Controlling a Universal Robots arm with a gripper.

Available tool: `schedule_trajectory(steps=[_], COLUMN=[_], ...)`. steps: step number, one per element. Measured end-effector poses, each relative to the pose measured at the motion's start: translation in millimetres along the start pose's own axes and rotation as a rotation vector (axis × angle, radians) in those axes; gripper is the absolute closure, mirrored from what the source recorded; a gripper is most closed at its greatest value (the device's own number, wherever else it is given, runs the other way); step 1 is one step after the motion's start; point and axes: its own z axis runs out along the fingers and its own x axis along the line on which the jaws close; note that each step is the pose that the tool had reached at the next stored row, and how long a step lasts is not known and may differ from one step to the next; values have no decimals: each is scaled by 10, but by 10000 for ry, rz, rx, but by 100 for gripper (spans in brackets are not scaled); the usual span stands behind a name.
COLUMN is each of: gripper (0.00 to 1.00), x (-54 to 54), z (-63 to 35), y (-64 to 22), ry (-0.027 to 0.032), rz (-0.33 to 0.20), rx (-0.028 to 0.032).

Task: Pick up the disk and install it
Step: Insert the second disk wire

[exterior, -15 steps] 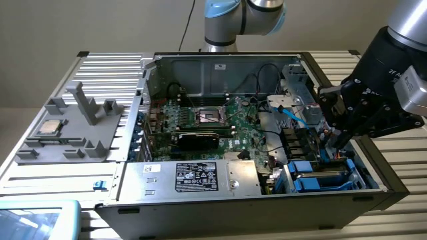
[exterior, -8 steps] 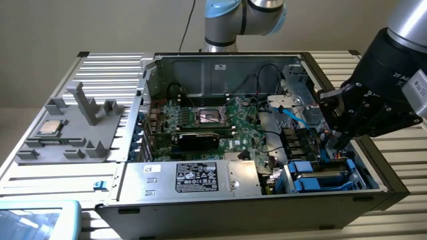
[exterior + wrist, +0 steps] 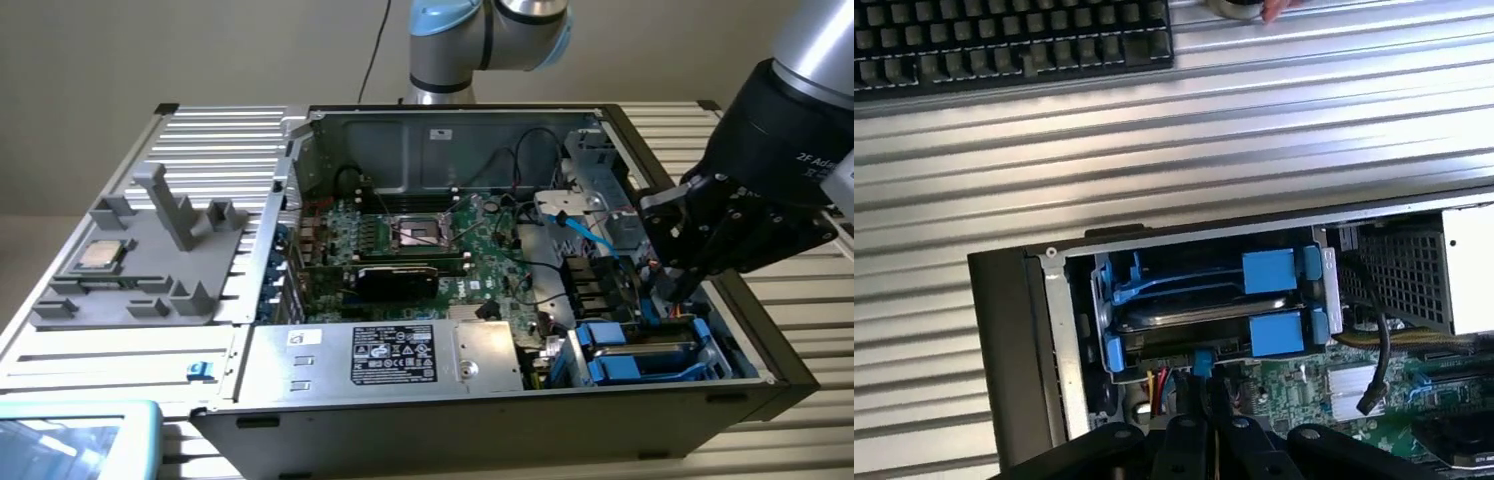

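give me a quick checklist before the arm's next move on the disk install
1. Claw shut: ok, fingers together.
2. Claw over the drive bay, by the case's exterior-view right wall: ok.
3. Disk in its blue carrier, sitting in the bay: ok.
4. Disk fully seated and latched: cannot tell.
5. Anything gripped in the claw: cannot tell.
6. Cables near the fingertips: not ok, red and yellow wires lie close by.
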Motion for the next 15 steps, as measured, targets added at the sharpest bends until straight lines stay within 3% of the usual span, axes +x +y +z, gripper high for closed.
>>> schedule_trajectory(steps=[6, 10, 15], gripper=[89, 89, 89], x=[-8, -25, -131], z=[26, 44, 95], y=[1, 4, 19], ry=[-53, -53, -8], rz=[-797, -992, -993], rx=[-180, -195, -188])
